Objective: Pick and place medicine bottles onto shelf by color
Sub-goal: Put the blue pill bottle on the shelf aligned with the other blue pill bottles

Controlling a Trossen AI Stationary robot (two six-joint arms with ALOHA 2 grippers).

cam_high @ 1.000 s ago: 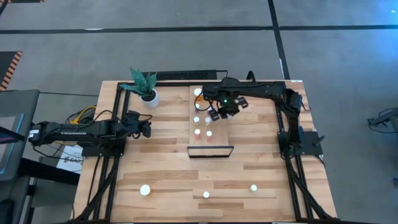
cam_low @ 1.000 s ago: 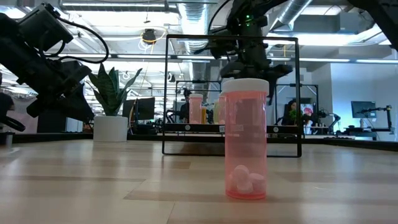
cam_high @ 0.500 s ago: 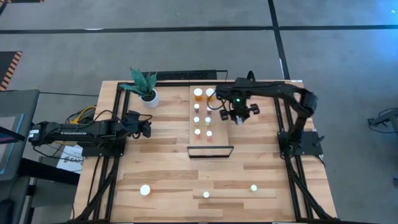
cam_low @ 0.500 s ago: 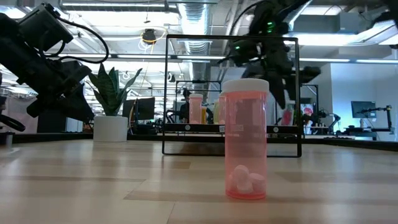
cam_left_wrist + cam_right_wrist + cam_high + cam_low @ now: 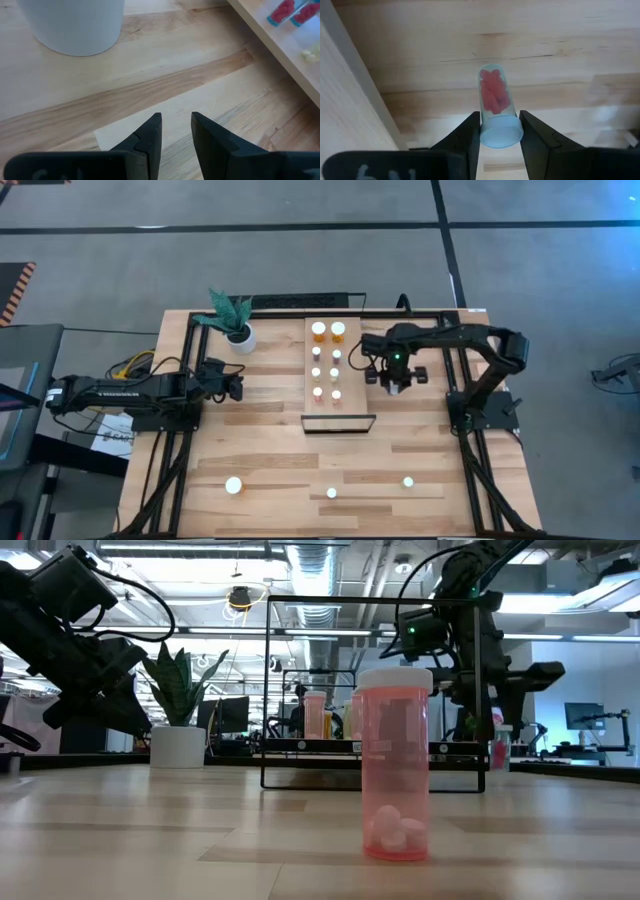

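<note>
1. Right gripper (image 5: 499, 131) clamps a clear bottle of red pills (image 5: 494, 102) by its cap, over bare plank table (image 5: 545, 45).
2. Shelf (image 5: 328, 370) just beside those jaws; bottles stand on it.
3. Left gripper (image 5: 175, 131) nearly shut, empty, white pot (image 5: 75, 25) ahead.
4. Office room beyond.

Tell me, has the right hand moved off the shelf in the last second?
Yes. The right hand, shut on a small clear bottle of red pills, has swung from above the shelf to the bare table beside its right edge.

Grey floor (image 5: 300, 260) — exposed ceiling ducts (image 5: 320, 560)
</note>
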